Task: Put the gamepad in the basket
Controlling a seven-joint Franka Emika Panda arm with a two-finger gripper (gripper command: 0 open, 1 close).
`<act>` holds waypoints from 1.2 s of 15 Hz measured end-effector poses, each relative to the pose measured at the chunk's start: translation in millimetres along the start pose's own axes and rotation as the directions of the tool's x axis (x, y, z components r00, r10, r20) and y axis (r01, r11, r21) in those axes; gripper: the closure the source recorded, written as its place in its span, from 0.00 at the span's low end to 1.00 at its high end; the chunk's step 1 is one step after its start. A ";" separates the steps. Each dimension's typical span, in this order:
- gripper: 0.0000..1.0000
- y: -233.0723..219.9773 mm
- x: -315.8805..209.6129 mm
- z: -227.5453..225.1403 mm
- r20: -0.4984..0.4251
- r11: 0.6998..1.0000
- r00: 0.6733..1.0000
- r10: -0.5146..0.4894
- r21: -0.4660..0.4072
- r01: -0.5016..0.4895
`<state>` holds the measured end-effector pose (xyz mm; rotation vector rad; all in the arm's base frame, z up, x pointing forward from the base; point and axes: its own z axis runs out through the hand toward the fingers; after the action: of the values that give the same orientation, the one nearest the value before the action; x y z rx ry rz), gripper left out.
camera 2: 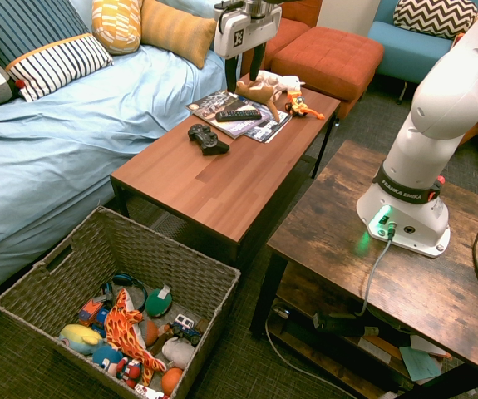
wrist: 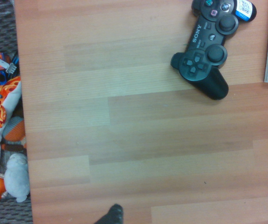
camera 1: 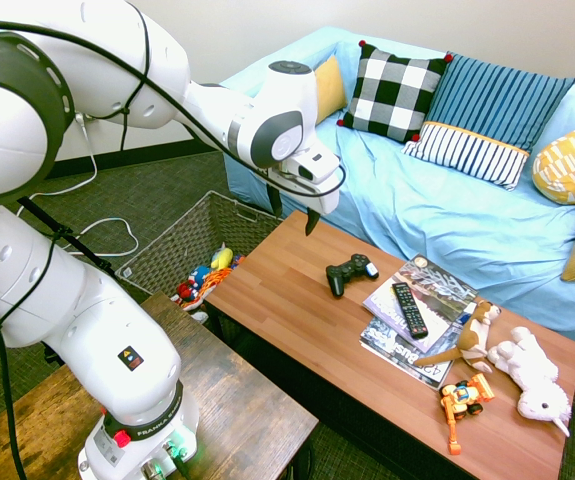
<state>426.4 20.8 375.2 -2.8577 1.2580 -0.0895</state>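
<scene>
A: So, where is the gamepad (camera 1: 351, 271)?

B: On the table (camera 1: 297, 330), flat on the wood, just beside a stack of magazines (camera 1: 419, 303) with a remote (camera 1: 409, 309) lying on top. Nothing touches it.

A: And the hand (camera 1: 294, 210)?

B: Above the table's bare end, pointing down, well apart from the gamepad. Its two dark fingers (camera 1: 312, 221) stand spread wide with nothing between them.

A: Does the wrist view add anything?

B: Yes: it shows the gamepad from straight above, sticks and button pad sharp, a white-and-blue sticker (wrist: 246, 8) at its edge, and a corner of a magazine next to it. Neither side view gives that detail. It also catches a strip of toys past the table's edge.

A: The basket (camera 2: 197, 278)?

B: On the floor at the table's end near the blue sofa (camera 2: 47, 141). The second side view looks down into it: an orange plush (camera 2: 125, 328), balls, small toys. The first side view shows only part of its inside behind the arm.

A: Anything past the magazines?

B: Plush animals (camera 1: 507, 355) and an orange toy (camera 1: 464, 398) at the far end.
</scene>
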 end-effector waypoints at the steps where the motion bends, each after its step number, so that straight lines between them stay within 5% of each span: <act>1: 0.00 -0.8 0.6 0.0 0.000 1.000 1.000 0.000 0.000 0.000; 8: 0.00 -5.8 59.6 45.0 0.023 0.995 0.995 0.099 0.009 -0.099; 18: 0.00 -117.2 132.2 158.2 0.059 0.977 0.977 0.204 -0.079 -0.199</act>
<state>611.3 1.5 227.9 -2.7453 1.5593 0.0558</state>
